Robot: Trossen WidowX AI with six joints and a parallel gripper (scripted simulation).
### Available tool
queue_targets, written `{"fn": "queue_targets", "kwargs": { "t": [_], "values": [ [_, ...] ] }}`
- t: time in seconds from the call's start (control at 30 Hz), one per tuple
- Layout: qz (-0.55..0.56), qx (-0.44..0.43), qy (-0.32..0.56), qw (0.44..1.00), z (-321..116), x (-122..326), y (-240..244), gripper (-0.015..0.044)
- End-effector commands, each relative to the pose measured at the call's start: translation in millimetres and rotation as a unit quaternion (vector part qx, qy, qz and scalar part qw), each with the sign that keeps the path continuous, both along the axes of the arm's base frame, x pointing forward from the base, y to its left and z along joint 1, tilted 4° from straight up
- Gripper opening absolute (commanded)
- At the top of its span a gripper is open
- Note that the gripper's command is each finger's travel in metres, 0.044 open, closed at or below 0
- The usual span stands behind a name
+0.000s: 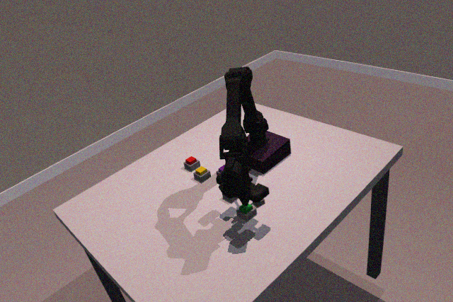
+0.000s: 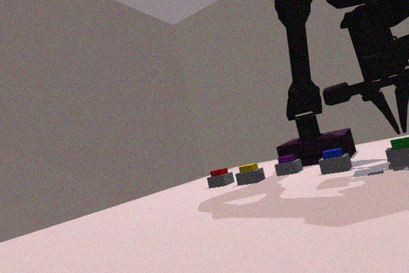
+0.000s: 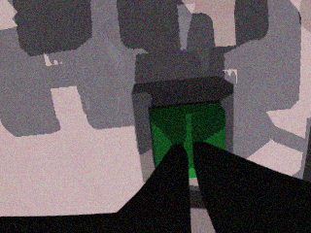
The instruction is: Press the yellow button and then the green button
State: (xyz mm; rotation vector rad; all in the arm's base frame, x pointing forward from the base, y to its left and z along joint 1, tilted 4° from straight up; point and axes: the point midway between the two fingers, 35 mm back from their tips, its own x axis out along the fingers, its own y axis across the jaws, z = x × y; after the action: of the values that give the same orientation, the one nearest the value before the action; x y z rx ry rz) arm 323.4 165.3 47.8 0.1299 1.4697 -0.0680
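My gripper [image 2: 401, 131] is pressed nearly together, pinching nothing, tips just above the green button [image 2: 399, 143], not clearly touching. In the wrist view the button [image 3: 189, 135] sits at twelve o'clock of the fingertips. The arm [image 1: 233, 108] folds steeply down. The yellow button [image 1: 200, 170] lies at ten o'clock, well apart.
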Motion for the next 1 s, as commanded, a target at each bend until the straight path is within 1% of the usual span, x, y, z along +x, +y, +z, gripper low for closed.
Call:
{"fn": "queue_targets", "kwargs": {
  "t": [0.0, 0.17, 0.97],
  "values": [
    [-0.002, -0.004, 0.004, 1.000, -9.4, -0.7, -1.4, 0.0020],
    [-0.002, -0.005, 0.004, 1.000, -14.9, -0.4, -1.4, 0.0020],
    [-0.002, -0.005, 0.004, 1.000, -14.9, -0.4, -1.4, 0.0020]
  ]
}}
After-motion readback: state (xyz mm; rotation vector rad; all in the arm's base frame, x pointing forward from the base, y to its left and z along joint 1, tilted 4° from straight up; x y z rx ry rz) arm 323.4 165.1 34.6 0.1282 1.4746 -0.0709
